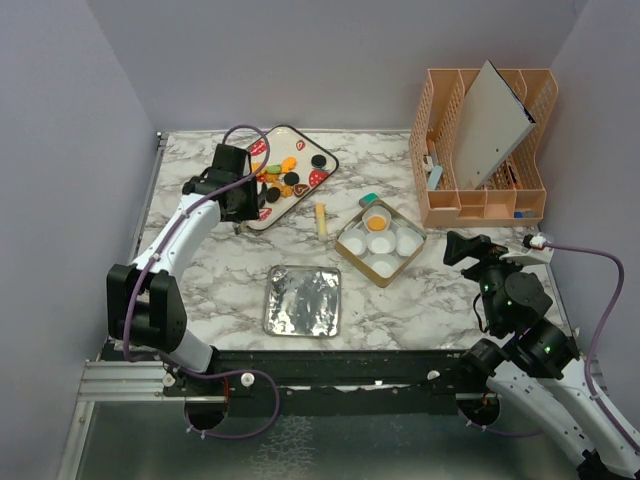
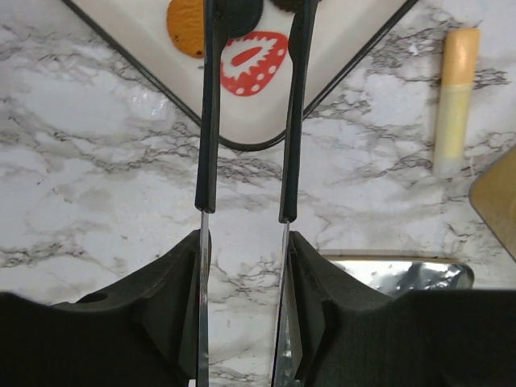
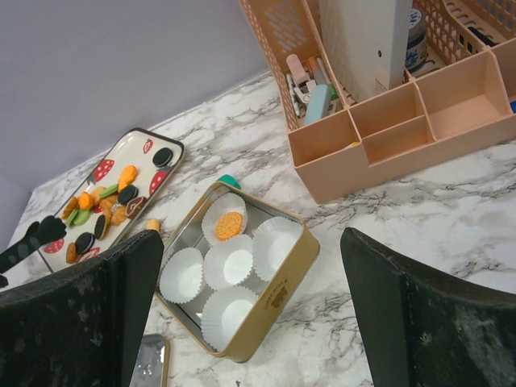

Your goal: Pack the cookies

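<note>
left claw (image 1: pixel 248 200) hangs narrowed over the tray (image 1: pixel 325 160) to pick cookies (image 1: pixel 283 178), black-tipped tongs between its tips; a cookie gripped or not, i cannot tell. right claw (image 1: pixel 460 248) sits spread wide near the tin (image 3: pixel 278 294).

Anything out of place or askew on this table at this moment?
Two things. A flat grey board leans tilted in the peach organizer, sticking out above it. A small yellow stick lies loose on the marble between the tray and the tin.
</note>
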Action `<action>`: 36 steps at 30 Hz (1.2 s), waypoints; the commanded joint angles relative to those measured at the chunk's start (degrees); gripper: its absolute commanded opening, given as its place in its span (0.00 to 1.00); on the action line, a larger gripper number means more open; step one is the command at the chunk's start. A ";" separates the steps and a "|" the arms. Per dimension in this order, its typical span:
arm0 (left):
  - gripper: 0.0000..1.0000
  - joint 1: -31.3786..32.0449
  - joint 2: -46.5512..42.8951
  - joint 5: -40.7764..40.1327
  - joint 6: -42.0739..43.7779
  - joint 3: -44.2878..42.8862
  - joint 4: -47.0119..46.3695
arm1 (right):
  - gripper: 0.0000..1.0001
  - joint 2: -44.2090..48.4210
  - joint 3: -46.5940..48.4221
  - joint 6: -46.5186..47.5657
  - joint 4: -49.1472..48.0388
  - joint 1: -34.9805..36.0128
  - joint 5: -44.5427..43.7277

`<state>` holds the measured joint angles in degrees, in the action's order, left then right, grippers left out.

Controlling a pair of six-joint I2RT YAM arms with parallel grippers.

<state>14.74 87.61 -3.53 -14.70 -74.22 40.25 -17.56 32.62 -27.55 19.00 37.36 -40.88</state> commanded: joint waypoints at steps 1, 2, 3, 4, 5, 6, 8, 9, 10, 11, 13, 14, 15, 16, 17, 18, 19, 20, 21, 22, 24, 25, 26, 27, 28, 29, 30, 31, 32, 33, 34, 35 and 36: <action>0.45 -4.95 -1.65 3.32 1.12 2.27 0.84 | 1.00 -0.19 -0.02 0.30 -0.46 -0.36 -0.04; 0.45 -5.97 -1.59 3.35 1.16 2.65 0.78 | 1.00 -0.19 -0.06 0.30 -0.50 -0.36 -0.06; 0.45 -6.93 -1.45 3.41 1.24 3.01 0.65 | 1.00 -0.13 -0.14 0.30 -0.48 -0.36 -0.06; 0.45 -7.76 -1.48 3.46 1.20 3.44 0.30 | 1.00 -0.11 -0.11 0.30 -0.49 -0.36 -0.06; 0.45 -8.63 -1.41 3.47 1.12 3.84 0.06 | 1.00 -0.09 -0.20 0.30 -0.54 -0.36 -0.01; 0.45 -9.31 -1.40 5.15 0.95 4.16 -0.33 | 1.00 -0.07 -0.19 0.26 -0.60 -0.32 0.01; 0.46 -10.08 -1.30 6.52 0.77 4.78 -1.18 | 1.00 -0.10 -0.20 0.30 -0.59 -0.36 0.08; 0.46 -10.41 -1.20 6.75 0.61 5.19 -1.77 | 1.00 -0.17 -0.19 0.37 -0.63 -0.36 0.10; 0.46 -10.82 -0.95 7.04 0.49 5.52 -2.09 | 1.00 -0.21 -0.19 0.31 -0.63 -0.36 0.08; 0.47 -11.09 -0.47 7.62 0.42 5.75 -2.30 | 1.00 -0.17 -0.20 0.31 -0.64 -0.36 0.10; 0.47 -11.58 0.14 9.01 0.17 6.12 -2.93 | 1.00 -0.20 -0.19 0.31 -0.64 -0.36 0.10; 0.48 -11.73 0.37 10.04 0.05 6.32 -3.36 | 1.00 -0.19 -0.19 0.30 -0.59 -0.36 0.10; 0.48 -11.89 0.56 10.90 -0.16 6.48 -3.81 | 1.00 -0.15 -0.21 0.30 -0.59 -0.36 0.10; 0.49 -12.04 0.79 11.61 -0.35 6.64 -4.24 | 1.00 -0.11 -0.28 0.33 -0.61 -0.36 0.10; 0.49 -12.13 0.85 12.18 -0.53 6.77 -4.66 | 1.00 -0.10 -0.28 0.31 -0.57 -0.36 0.15; 0.50 -12.32 1.08 12.47 -0.63 6.95 -5.01 | 1.00 -0.10 -0.28 0.35 -0.55 -0.36 0.11; 0.50 -12.41 1.36 12.52 -0.74 7.00 -5.27 | 1.00 -0.10 -0.34 0.31 -0.60 -0.36 0.21; 0.50 -12.57 1.53 12.63 -0.84 7.03 -5.54 | 1.00 -0.10 -0.31 0.31 -0.55 -0.36 0.18; 0.50 -12.69 1.85 12.79 -0.86 7.06 -5.73 | 1.00 -0.10 -0.20 0.33 -0.57 -0.36 0.19; 0.50 -12.84 2.21 12.79 -0.86 7.09 -5.84 | 1.00 -0.15 -0.19 0.31 -0.55 -0.36 0.11; 0.50 -13.07 2.89 12.63 -0.88 6.99 -5.93 | 1.00 -0.19 -0.19 0.31 -0.47 -0.36 0.15; 0.50 -13.15 3.08 12.38 -0.86 6.98 -5.97 | 1.00 -0.19 -0.13 0.35 -0.47 -0.36 0.11; 0.50 -13.24 3.21 12.17 -0.74 7.02 -6.02 | 1.00 -0.19 -0.15 0.31 -0.46 -0.36 0.10; 0.50 -13.25 3.34 12.00 -0.65 7.01 -6.05 | 1.00 -0.19 -0.13 0.31 -0.49 -0.36 0.10; 0.50 -13.25 3.48 11.85 -0.60 7.07 -6.06 | 1.00 -0.26 -0.11 0.30 -0.46 -0.36 0.10; 0.50 -13.25 3.59 11.92 -0.55 7.03 -6.13 | 1.00 -0.30 -0.10 0.35 -0.49 -0.36 0.10; 0.51 -13.25 3.76 12.07 -0.59 7.06 -6.12 | 1.00 -0.35 -0.10 0.31 -0.57 -0.36 0.10; 0.50 -13.25 3.93 12.64 -0.55 7.07 -6.18 | 1.00 -0.44 -0.15 0.37 -0.64 -0.36 0.18; 0.50 -13.25 4.11 13.22 -0.51 7.13 -6.17 | 1.00 -0.57 -0.14 0.39 -0.64 -0.36 0.19; 0.50 -13.25 4.26 13.66 -0.58 7.15 -6.27 | 1.00 -0.69 -0.13 0.39 -0.73 -0.32 0.26; 0.50 -13.25 4.47 14.05 -0.59 7.22 -6.39 | 1.00 -0.79 -0.06 0.41 -0.67 -0.36 0.28; 0.50 -13.25 4.62 14.25 -0.59 7.29 -6.41 | 1.00 -0.88 -0.07 0.47 -0.73 -0.36 0.28; 0.50 -13.25 4.85 14.40 -0.59 7.17 -6.44 | 1.00 -0.89 -0.02 0.48 -0.72 -0.36 0.28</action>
<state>1.87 91.31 8.23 -15.16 -67.68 35.35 -17.85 32.62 -27.53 18.98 37.36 -40.86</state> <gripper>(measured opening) 0.507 0.997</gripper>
